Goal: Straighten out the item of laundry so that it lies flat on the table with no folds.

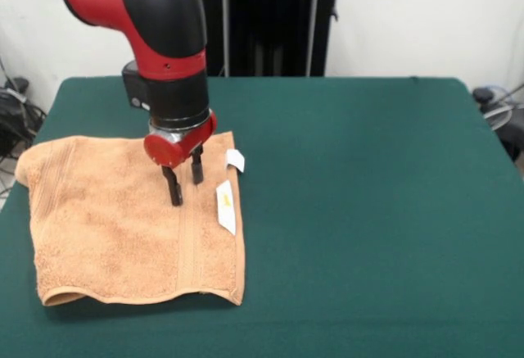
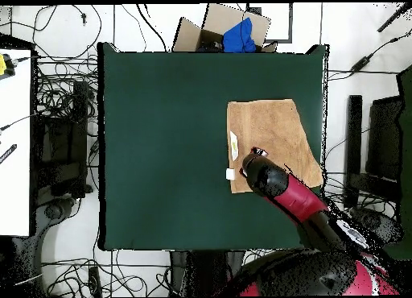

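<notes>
Orange-tan towel (image 1: 123, 227), one; white tags (image 1: 226, 206), two.

pincer (image 1: 186, 184) parted above towel (image 1: 123, 227), green table (image 1: 368, 210)

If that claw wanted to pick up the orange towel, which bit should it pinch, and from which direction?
Probably the towel edge carrying the two white tags, pinched from straight above. That edge lies free on the table, just beside the open gripper, which already points down at the woven band there. The corner at the picture's far left in the front view looks curled, so it may need tugging afterwards.
</notes>
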You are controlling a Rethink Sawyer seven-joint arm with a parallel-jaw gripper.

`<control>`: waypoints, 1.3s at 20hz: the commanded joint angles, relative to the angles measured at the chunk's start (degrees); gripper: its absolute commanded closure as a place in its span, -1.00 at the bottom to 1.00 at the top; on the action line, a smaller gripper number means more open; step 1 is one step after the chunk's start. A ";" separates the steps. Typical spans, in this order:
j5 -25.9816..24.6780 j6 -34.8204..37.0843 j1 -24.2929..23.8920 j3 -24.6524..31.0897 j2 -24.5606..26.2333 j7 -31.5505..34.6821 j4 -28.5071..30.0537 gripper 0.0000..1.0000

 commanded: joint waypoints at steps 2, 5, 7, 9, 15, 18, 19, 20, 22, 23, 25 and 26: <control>2.02 -1.03 3.98 1.97 12.12 23.90 9.23 -1.00; 3.13 -1.66 4.85 1.37 11.98 25.26 10.54 -1.00; 4.05 -1.84 5.27 1.05 11.96 25.96 11.32 -1.00; 3.99 -4.03 4.05 2.12 12.21 25.99 12.60 -1.00; 5.80 -3.85 4.87 1.68 12.34 25.07 13.52 -1.00; 7.41 -3.48 5.17 1.61 12.54 25.26 14.44 -1.00; 7.84 -3.53 4.98 1.85 12.71 25.32 14.85 -1.00; 8.27 -3.58 4.79 2.10 12.88 25.38 15.25 -1.00; 9.23 -3.63 4.42 2.58 13.27 25.59 16.05 -1.00; 9.76 -3.63 4.26 2.80 13.50 25.74 16.45 -1.00; 10.97 -3.76 4.09 3.15 13.77 25.84 17.21 -1.00; 11.73 -3.65 3.99 3.34 13.87 26.09 17.62 -1.00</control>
